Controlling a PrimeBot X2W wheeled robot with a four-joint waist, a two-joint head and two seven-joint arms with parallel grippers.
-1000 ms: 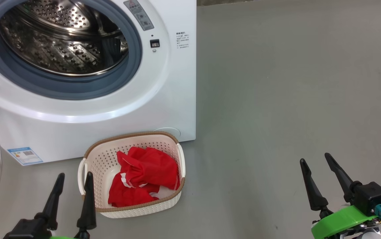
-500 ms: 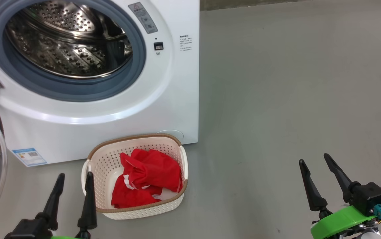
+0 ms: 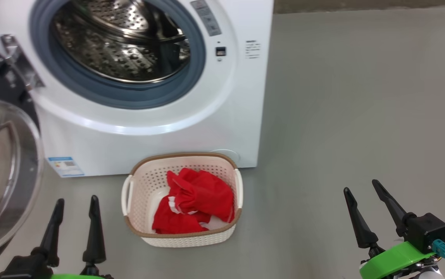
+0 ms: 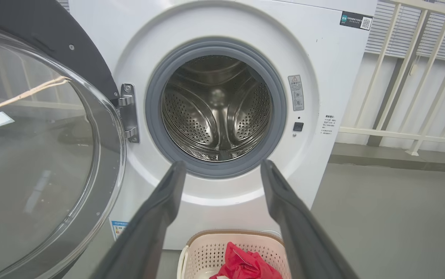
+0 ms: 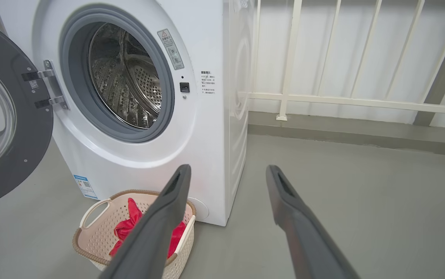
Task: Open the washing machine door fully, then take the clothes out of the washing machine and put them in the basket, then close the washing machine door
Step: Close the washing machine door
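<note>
Done: washing machine door (image 3: 1, 174) open wide at left, drum (image 3: 121, 46) bare, clothes (image 3: 195, 201) in basket (image 3: 183, 234) before washing machine (image 3: 149, 131). left tool (image 3: 76, 199), right tool (image 3: 361, 186) spread, empty. Remaining: shut door.

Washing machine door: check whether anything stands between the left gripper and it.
Nothing visible does. The washing machine door hangs open at the left, with bare floor between it and the open left gripper. The basket stands on the gripper's other side, clear of that path.
</note>
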